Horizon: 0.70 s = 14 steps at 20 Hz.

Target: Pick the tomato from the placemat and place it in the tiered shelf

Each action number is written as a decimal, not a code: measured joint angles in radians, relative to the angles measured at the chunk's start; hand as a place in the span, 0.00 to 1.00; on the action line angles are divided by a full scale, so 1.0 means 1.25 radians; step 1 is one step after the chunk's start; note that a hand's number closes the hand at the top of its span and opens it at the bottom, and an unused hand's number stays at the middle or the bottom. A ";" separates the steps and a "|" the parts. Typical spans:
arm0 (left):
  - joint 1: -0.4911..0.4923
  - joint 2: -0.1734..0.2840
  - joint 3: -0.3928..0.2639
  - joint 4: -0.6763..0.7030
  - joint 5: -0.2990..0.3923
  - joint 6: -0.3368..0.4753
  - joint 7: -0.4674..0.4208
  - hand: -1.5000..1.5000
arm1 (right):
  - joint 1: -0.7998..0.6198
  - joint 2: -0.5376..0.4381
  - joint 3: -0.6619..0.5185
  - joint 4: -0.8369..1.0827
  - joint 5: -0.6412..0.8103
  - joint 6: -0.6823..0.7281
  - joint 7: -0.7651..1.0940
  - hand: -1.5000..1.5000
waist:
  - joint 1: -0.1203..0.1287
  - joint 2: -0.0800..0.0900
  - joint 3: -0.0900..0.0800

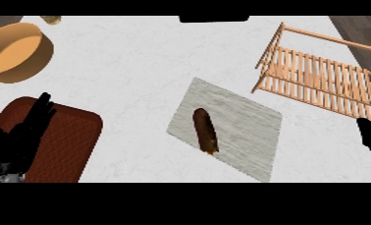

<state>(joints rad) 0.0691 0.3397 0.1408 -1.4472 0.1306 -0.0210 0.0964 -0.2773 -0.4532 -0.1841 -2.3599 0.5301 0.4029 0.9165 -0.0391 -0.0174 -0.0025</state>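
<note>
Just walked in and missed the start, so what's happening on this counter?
Nothing is being handled yet. A long brown item, not visibly a tomato, lies on the grey placemat. The wooden tiered shelf stands to the right. The left robot hand rests open over a brown tray; the right robot hand barely shows at the edge.

A grey, faintly marbled placemat [235, 121] lies flat on the white counter, turned so its corners point like a diamond. On it, toward the placemat's left side, rests a long, dark brown object [205, 130], lying lengthwise; it looks more like a sausage or a similar elongated item than a tomato. The tiered shelf [311, 74], made of pale wooden slats, stands beyond the placemat's far right corner, apart from it.
</note>
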 measured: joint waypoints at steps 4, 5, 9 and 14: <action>-0.022 -0.001 0.000 0.007 -0.004 0.005 0.009 0.50 | -0.096 -0.078 -0.097 0.014 -0.088 0.060 0.022 1.00 | 0.000 0.001 0.000; -0.022 0.003 0.005 0.011 -0.002 0.000 0.008 0.50 | -0.116 -0.099 -0.127 0.014 -0.128 0.074 0.026 1.00 | 0.001 0.001 0.000; -0.021 0.006 0.008 0.010 0.000 -0.011 0.008 0.50 | -0.184 -0.192 -0.209 0.035 -0.263 0.107 0.051 1.00 | 0.010 0.004 0.000; -0.012 -0.004 -0.001 -0.025 -0.007 -0.010 0.020 0.50 | -0.223 -0.283 -0.246 0.102 -0.333 0.122 0.060 1.00 | 0.024 0.008 0.000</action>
<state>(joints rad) 0.0547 0.3347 0.1397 -1.4790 0.1225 -0.0338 0.1213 -0.5561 -0.8069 -0.4922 -2.2327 0.1143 0.5553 0.9917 -0.0097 -0.0075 -0.0020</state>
